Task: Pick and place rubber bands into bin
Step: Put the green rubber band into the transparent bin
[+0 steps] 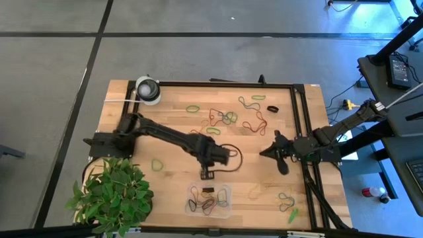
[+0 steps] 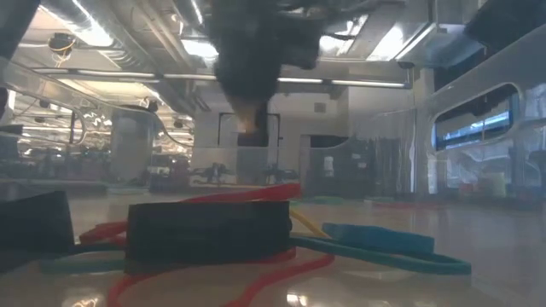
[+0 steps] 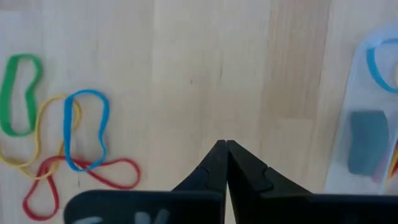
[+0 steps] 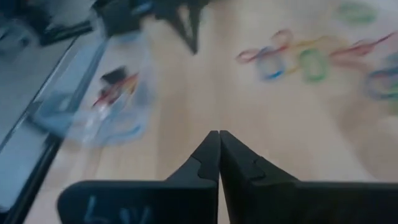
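Left pincer (image 1: 205,176) is hanging just beyond the bin (image 1: 225,211), fingers pressed together and holding nothing. The bin is sitting at the counter (image 1: 173,119)'s near edge, several rubber bands (image 1: 206,199) already lying inside. Right pincer (image 4: 219,134), likewise closed and empty, is moving quickly over the right side. Judgement: the next pick is calling for parting the fingers first, then descending on a single loop from the loose cluster (image 3: 68,146), avoiding tangled neighbours.

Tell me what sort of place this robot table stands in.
Probably a large lab or industrial workshop. The pale wooden table stands on a bare grey concrete floor, the low view shows long ceiling strip lights, and a dark equipment stand with cables sits alongside.
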Robot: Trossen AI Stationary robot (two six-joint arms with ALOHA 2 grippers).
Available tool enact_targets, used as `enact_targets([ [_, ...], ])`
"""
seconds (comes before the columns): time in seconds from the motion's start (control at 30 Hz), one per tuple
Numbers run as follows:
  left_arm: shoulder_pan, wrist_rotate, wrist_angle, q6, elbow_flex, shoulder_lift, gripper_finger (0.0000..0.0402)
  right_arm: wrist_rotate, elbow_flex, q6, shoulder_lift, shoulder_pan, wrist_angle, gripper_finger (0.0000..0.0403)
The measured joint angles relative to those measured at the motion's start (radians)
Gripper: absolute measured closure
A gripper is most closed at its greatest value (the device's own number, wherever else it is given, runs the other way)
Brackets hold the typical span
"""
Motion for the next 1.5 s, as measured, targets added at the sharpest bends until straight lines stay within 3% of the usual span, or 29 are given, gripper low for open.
enact_targets([
  [0.1,0.052,0.034,0.193,0.016,-0.229,-0.155,0.0400,0.078,0.060,-0.047,0.042,-0.068,0.005,0.0399],
  [0.3,0.156,0.062,0.463,0.026,-0.620,-0.467,0.0400,0.084,0.222,-0.135,0.237,-0.334,-0.019,0.0400],
  [0.57,0.234,0.062,0.522,0.027,-0.864,-0.756,0.0400,0.037,0.531,-0.062,0.587,-0.726,-0.357,0.0384],
  [0.77,0.265,0.057,0.522,0.091,-0.930,-0.862,0.0400,-0.099,0.723,-0.056,0.824,-1.006,-0.546,0.0352],
  [1.0,0.289,0.075,0.463,0.115,-0.945,-0.909,0.0400,-0.236,0.806,-0.050,1.037,-1.253,-0.590,0.0293],
  [1.3,0.290,0.105,0.414,0.123,-0.945,-0.912,0.0400,-0.244,0.813,0.001,1.171,-1.391,-0.554,0.0211],
  [1.5,0.290,0.105,0.416,0.123,-0.945,-0.912,0.0400,-0.246,0.814,0.007,1.234,-1.413,-0.512,0.0188],
])
